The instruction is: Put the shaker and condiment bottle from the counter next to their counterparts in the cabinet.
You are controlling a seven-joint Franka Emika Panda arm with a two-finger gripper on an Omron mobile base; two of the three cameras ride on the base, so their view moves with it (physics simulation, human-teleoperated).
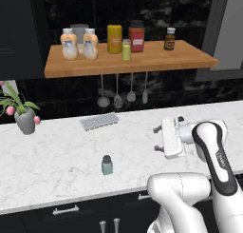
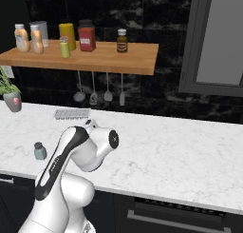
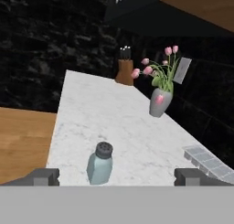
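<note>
Now the wide-open, empty gripper (image 3: pixel 117 175) should straddle the shaker (image 3: pixel 100 164) squarely, below its cap, before closing.

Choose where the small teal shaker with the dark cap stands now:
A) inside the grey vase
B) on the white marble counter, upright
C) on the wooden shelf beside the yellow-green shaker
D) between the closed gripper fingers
B: the shaker stands upright on the counter, apart from the open gripper, with the shelf above it.
</note>
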